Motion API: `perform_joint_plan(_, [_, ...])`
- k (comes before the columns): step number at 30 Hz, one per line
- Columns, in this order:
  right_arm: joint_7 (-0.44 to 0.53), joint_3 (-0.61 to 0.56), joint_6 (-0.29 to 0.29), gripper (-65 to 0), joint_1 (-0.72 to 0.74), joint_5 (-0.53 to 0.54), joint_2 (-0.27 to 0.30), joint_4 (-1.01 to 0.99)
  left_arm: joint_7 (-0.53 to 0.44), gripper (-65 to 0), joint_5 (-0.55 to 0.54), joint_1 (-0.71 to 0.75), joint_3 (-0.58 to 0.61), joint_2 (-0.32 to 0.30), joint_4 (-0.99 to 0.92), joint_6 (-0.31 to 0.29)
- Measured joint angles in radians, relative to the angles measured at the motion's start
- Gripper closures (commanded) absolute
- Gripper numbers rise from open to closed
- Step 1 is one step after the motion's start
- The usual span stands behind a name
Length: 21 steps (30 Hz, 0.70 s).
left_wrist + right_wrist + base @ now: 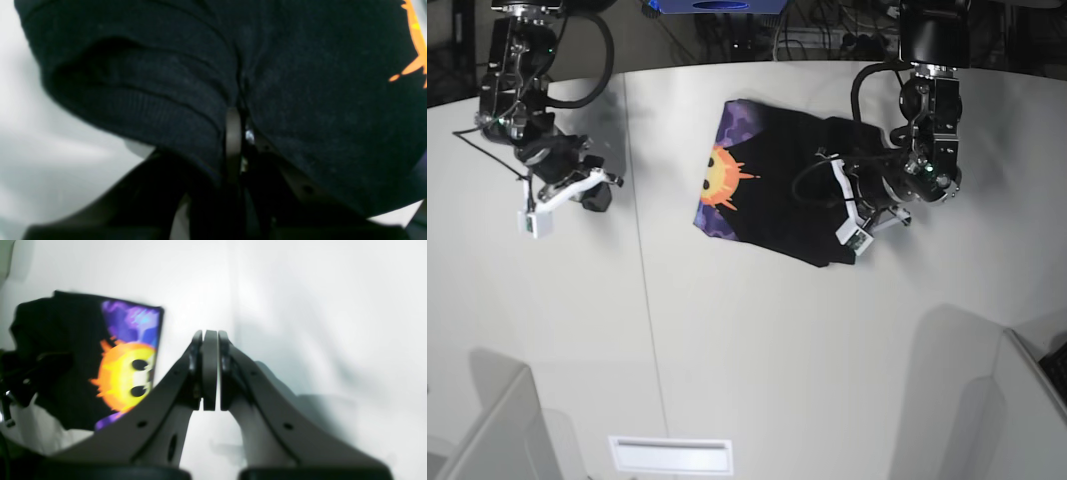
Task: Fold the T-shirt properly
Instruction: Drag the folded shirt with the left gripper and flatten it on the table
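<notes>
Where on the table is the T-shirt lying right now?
In the base view the T-shirt lies on the white table toward the far edge, just right of centre, its right edge pinched by the left gripper.

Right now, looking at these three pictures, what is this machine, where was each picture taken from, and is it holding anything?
It is a robot with two arms over a white table. One picture looks down from above; the other two come from small cameras on the wrists. A black T-shirt with a sun face print lies partly folded on the table. The left gripper, on the right in the overhead picture, is pinched on black cloth at the shirt's edge; its own camera shows the fabric bunched around the fingers. The right gripper is shut, holds nothing, and sits apart from the shirt.
</notes>
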Motion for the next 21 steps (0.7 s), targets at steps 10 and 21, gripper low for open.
perform_joint_plan(10, [-0.005, 0.163, 0.0, 0.0, -0.063, -0.002, 0.0, 0.0, 0.0, 0.0, 0.203, -0.159, 0.428, -0.075, 0.004, 0.016])
perform_joint_plan(21, [0.002, 0.168, 0.0, 0.0, -0.134, -0.004, -0.025, 0.0, 0.018, 0.0, 0.283, -0.291, 0.748, -0.089, 0.003, 0.019])
